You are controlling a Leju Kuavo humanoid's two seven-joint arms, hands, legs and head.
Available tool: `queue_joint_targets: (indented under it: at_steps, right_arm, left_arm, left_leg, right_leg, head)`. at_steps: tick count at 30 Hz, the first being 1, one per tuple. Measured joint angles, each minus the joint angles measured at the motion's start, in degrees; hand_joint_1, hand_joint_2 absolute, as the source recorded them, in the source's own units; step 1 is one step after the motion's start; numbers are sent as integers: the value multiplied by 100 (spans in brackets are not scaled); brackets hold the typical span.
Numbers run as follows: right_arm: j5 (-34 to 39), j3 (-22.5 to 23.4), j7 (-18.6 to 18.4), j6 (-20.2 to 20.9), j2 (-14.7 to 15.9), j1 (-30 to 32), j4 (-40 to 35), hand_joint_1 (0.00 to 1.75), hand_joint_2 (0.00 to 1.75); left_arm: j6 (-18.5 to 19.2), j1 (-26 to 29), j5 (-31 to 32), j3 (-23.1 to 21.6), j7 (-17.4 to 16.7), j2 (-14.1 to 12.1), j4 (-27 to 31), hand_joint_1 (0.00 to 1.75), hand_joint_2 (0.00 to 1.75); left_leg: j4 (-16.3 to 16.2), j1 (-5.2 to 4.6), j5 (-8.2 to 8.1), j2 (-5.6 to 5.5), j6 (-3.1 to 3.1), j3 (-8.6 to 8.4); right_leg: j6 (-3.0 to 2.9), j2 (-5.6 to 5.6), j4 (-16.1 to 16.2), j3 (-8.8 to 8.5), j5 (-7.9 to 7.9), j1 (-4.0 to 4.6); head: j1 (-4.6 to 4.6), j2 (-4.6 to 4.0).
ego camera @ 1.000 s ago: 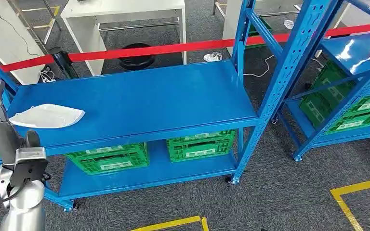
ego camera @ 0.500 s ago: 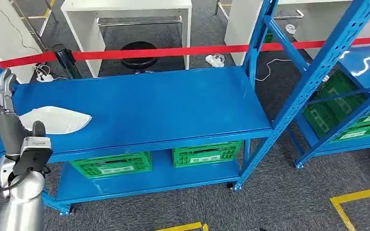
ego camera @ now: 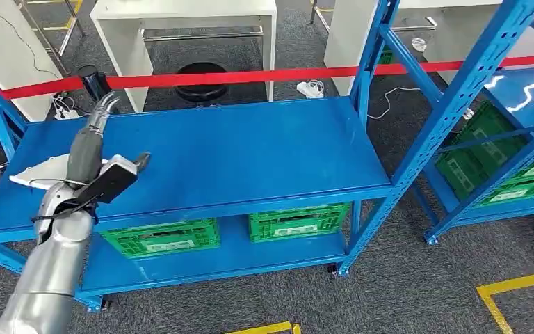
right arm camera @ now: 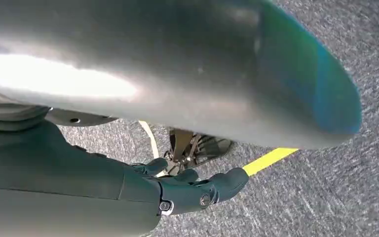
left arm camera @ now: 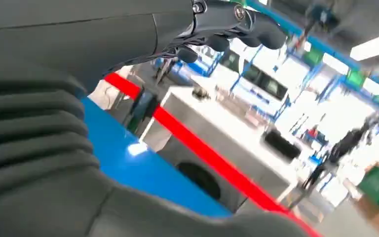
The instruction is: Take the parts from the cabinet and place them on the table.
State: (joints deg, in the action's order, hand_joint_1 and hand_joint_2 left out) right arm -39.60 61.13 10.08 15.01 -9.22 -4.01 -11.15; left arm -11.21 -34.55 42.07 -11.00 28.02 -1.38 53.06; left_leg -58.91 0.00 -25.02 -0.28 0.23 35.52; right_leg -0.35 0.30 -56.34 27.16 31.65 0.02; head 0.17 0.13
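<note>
- Left robot hand (ego camera: 92, 149) is hovering at left of the head view above the blue shelf (ego camera: 236, 149), fingers spread, gripping nothing.
- White bagged part (ego camera: 42, 171) is lying on the shelf's left end, partly hidden behind that hand.
- Right robot hand (right arm camera: 187, 190) is hanging over grey carpet (right arm camera: 325, 192), fingers loosely extended, empty.
- Green crates (ego camera: 295, 223) are sitting on the lower shelf.
- Red tape (ego camera: 264, 75) is stretching across upper frame, before a white desk (ego camera: 181, 14).

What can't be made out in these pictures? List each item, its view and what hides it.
- White part, head view: mostly covered by the left hand; its shape is unclear.
- Green crates, head view: contents hidden under the blue shelf.
</note>
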Motion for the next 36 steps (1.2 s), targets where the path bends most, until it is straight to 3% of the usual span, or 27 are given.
queue_joint_targets:
  at_steps: [9,18,23,28,36]
  right_arm:
    - [-146,9,-94,-100,-2,10,2,0,0]
    - [-197,9,-61,-111,-2,9,2,0,0]
    - [-216,9,-39,-83,-4,7,2,0,0]
    - [-249,9,-29,-83,-22,2,2,0,0]
    - [-241,7,-39,-92,-33,-8,2,0,0]
  left_arm:
    - [131,-542,-474,-107,254,-109,-1433,0,175]
    - [267,-697,-525,-107,149,-192,-1993,0,175]
    - [238,-876,-242,-229,-177,-190,-2321,0,175]
    - [267,-1058,-103,-286,-710,-190,-2707,0,175]
    - [365,-1118,-92,-358,-968,-197,-2948,0,175]
  left_leg:
    - [33,0,8,4,-15,-25]
    - [48,1,12,0,-22,-30]
    - [48,1,13,0,-24,-31]
    - [48,1,15,1,-26,-33]
    - [52,1,15,0,-27,-35]
  right_leg:
    - [-5,9,-1,-8,2,1]
    - [-16,6,-1,-7,10,3]
    - [-17,6,-1,-8,9,3]
    - [-18,6,-1,-9,9,3]
    - [-18,5,-2,-9,9,3]
  head:
    - [0,0]
    - [2,0]
    - [2,0]
    - [2,0]
    - [2,0]
